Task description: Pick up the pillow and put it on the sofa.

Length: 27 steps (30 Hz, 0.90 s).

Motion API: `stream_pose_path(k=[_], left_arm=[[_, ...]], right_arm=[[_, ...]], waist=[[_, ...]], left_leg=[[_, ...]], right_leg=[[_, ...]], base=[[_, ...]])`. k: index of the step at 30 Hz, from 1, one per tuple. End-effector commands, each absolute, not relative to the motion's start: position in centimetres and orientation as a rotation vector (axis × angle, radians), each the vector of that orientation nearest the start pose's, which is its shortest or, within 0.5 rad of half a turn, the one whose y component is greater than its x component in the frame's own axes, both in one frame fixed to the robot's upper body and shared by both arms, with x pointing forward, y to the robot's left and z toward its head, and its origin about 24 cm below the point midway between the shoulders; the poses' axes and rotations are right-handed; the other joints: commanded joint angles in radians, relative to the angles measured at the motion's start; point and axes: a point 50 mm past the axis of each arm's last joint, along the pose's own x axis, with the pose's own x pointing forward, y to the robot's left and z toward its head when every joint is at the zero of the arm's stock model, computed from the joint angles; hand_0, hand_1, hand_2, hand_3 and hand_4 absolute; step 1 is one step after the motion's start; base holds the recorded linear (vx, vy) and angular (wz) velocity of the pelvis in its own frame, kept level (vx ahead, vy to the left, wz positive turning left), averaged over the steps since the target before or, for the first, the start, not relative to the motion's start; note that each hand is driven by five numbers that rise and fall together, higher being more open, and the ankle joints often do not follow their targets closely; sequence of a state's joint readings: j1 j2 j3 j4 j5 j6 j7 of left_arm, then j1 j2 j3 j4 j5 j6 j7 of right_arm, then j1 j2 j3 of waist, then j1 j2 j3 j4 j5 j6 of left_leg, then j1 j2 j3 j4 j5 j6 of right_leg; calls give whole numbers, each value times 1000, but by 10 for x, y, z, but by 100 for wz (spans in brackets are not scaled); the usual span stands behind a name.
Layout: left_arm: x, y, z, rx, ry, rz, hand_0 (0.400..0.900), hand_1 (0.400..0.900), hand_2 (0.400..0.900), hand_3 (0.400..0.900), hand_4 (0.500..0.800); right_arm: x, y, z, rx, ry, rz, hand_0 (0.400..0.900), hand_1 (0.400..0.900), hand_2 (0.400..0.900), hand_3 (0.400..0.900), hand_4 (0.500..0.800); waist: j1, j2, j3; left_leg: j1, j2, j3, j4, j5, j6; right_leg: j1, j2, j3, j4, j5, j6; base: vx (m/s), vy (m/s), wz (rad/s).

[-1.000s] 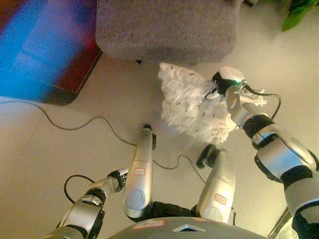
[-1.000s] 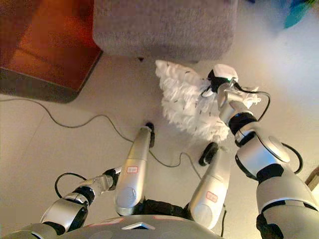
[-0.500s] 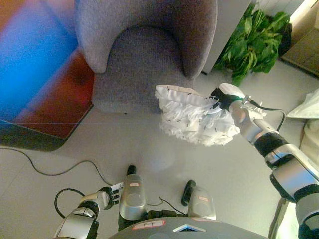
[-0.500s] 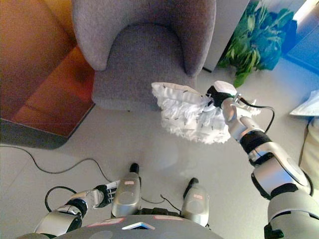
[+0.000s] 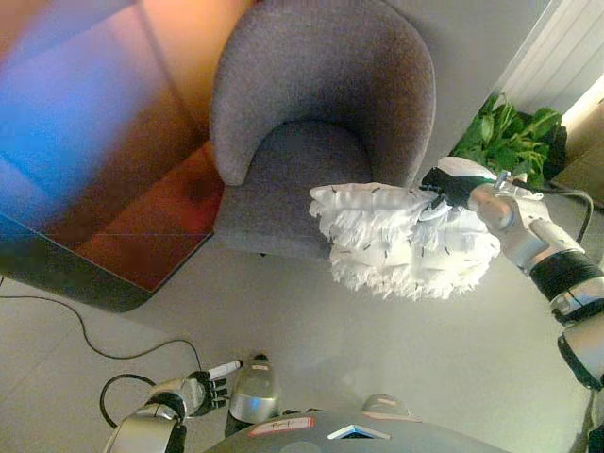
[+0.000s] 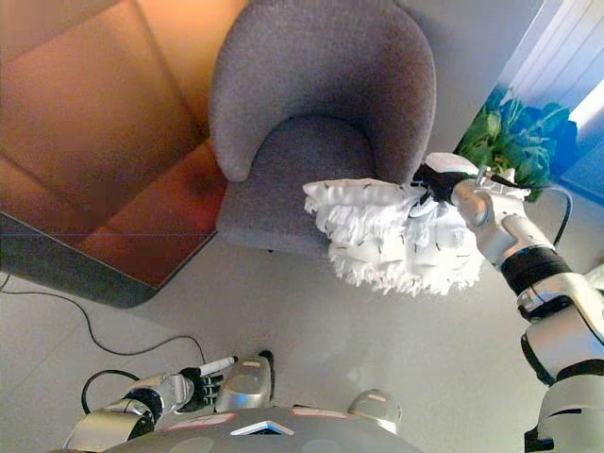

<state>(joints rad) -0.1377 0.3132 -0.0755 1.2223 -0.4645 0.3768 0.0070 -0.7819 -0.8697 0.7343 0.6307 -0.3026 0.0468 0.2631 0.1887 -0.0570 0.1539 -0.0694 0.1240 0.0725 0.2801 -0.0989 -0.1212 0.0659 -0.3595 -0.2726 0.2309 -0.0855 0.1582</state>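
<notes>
Carrying is the step in hand: right hand (image 5: 453,185) grips the fluffy white pillow (image 5: 401,242) aloft before the grey sofa (image 5: 316,113), needing a forward reach over the seat, while left hand (image 5: 200,389) hangs low with fingers loosely extended, holding nothing.

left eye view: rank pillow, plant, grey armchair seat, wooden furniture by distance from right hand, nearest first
1. Pillow: gripped by the right hand, hanging to its left.
2. Plant: just beyond the hand, to its right.
3. Armchair seat: left, past the pillow.
4. Wooden furniture: far left.
</notes>
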Motion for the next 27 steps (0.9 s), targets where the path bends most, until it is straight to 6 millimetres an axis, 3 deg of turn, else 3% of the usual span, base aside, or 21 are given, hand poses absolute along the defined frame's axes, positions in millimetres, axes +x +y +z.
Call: stream_pose_path(k=[1, 6, 8, 11, 12, 14, 21, 27], left_arm=[[100, 281, -144, 4, 1481, 372, 900, 900, 900, 900, 800], [93, 302, -137, 35, 1492, 456, 900, 900, 900, 900, 800], [83, 308, -137, 30, 1498, 512, 900, 900, 900, 900, 800], [78, 306, -139, 23, 1518, 519, 900, 900, 900, 900, 800], [73, 302, -142, 16, 1528, 504, 900, 900, 900, 900, 800], [69, 298, -144, -2, 1531, 503, 900, 900, 900, 900, 800], [49, 289, -151, 5, 1585, 463, 900, 900, 900, 900, 800], [45, 299, -148, 66, 1613, 450, 900, 900, 900, 900, 800]], right_arm=[[389, -229, 246, -1434, -100, 209, 400, 400, 400, 400, 500], [395, -206, 268, -1410, -154, 228, 400, 400, 400, 400, 500], [395, -201, 278, -1369, -183, 251, 400, 400, 400, 400, 500], [395, -203, 281, -1387, -170, 269, 400, 400, 400, 400, 500], [395, -203, 283, -1399, -153, 285, 400, 400, 400, 400, 500], [396, -203, 283, -1403, -143, 303, 400, 400, 400, 400, 500], [405, -209, 272, -1387, 17, 350, 400, 400, 400, 400, 500], [413, -220, 264, -1285, 121, 263, 400, 400, 400, 400, 500]], waist=[[14, -69, -108], [-1, -120, -99], [9, -128, -103], [17, -126, -116], [31, -119, -125], [41, -111, -132], [95, -76, -156], [149, -50, -128]], left_leg=[[-13, 14, -19, -114, 93, 19], [56, 63, -41, -152, 32, 0], [57, 97, -52, -141, 28, -7], [60, 118, -66, -171, 62, -27], [64, 142, -61, -210, 107, -51], [74, 151, -62, -248, 130, -64], [97, 159, -89, -332, 191, -95], [68, 185, -146, -313, 201, -111]], right_leg=[[-16, -18, 45, -115, 206, 48], [-149, 3, 67, -238, 332, 88], [-124, 25, 61, -217, 270, 80], [-83, 47, 54, -226, 235, 79], [-46, 60, 29, -246, 215, 80], [-20, 65, 9, -263, 200, 83], [51, 40, -62, -243, 145, 81], [39, 18, -95, -157, 94, 80]], base=[[225, -324, 37], [221, -445, 50], [175, -326, 37], [136, -112, 34], [149, -11, 25], [151, 36, 20], [163, 93, 30], [115, 17, 39]])
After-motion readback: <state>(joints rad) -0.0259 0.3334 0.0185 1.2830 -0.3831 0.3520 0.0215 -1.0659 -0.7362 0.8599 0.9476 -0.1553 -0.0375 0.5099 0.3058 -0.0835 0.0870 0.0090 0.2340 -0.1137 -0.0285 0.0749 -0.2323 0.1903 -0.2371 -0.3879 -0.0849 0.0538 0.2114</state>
